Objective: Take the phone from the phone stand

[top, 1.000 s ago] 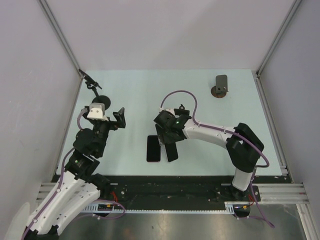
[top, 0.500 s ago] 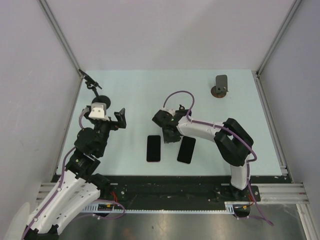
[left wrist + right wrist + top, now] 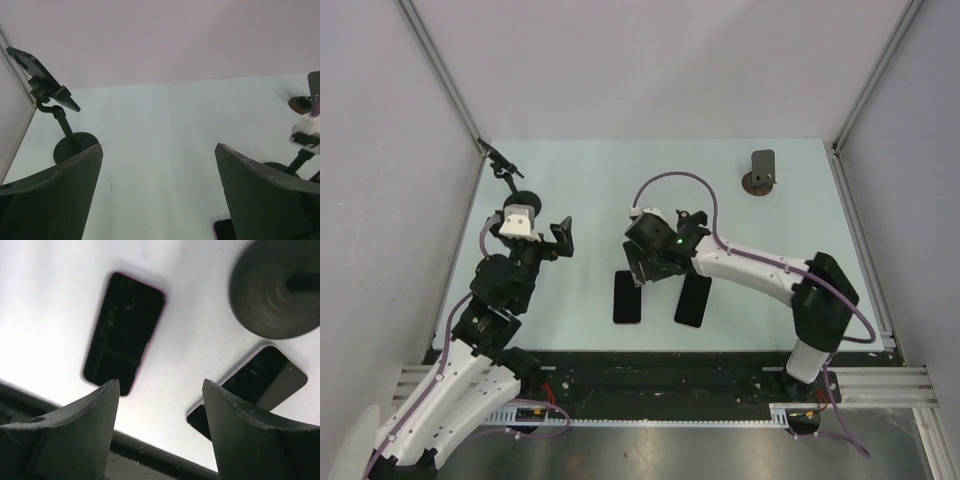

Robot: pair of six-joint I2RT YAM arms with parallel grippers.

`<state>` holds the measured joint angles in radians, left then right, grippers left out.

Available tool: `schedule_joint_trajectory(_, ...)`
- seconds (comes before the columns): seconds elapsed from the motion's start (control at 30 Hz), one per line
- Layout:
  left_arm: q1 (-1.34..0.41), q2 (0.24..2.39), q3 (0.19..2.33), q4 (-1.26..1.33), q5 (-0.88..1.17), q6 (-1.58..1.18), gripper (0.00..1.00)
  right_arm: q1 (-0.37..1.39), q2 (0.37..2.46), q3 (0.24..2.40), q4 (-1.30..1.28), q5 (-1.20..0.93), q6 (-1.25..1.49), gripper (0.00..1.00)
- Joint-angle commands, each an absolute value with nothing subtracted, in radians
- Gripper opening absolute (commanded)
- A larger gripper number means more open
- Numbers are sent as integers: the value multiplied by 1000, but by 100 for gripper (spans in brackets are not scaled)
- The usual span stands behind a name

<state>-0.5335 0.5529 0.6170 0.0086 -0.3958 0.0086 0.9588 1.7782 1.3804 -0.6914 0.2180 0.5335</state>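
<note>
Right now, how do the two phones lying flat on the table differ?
The left phone has a pink rim; the right phone has a pale one. The left phone lies square to the table; the right phone is turned slightly. Both lie flat on it, dark faces up, apart from each other.

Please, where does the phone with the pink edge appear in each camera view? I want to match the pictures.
Top external: the pink-edged phone lies flat near the table's front edge, left of the black phone.
Left wrist: only a dark corner at the bottom edge, probably it.
Right wrist: the phone is in the upper left.
Shared landmark: the black phone, lower right in the right wrist view.
</note>
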Motion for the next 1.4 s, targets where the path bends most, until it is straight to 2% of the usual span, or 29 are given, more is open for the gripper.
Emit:
schedule_joint_trajectory(0.0,-529,564,615,25,-374,28,100,980,1586,1416,-609,144,374,74)
schedule_joint_trajectory(0.27,-528,581,617,25,-364,21,100,907,1462,1566,-778,94,195,77)
schedule_joint_trajectory(0.47,-528,581,617,25,-359,25,100,711,1378,1540,-850,48,103,76)
schedule_joint_trajectory(0.53,-528,583,617,25,-357,28,100,608,1349,1519,-848,-32,43,75)
schedule_joint_trajectory(0.77,-528,586,615,25,-347,31,100,413,1365,1450,-838,-279,-143,67)
schedule_joint_trajectory(1.3,-528,595,615,26,-344,43,100,387,1568,1454,-716,-388,-241,50)
schedule_joint_trajectory(1.37,-529,597,617,26,-344,44,100,387,1581,1457,-696,-379,-241,45)
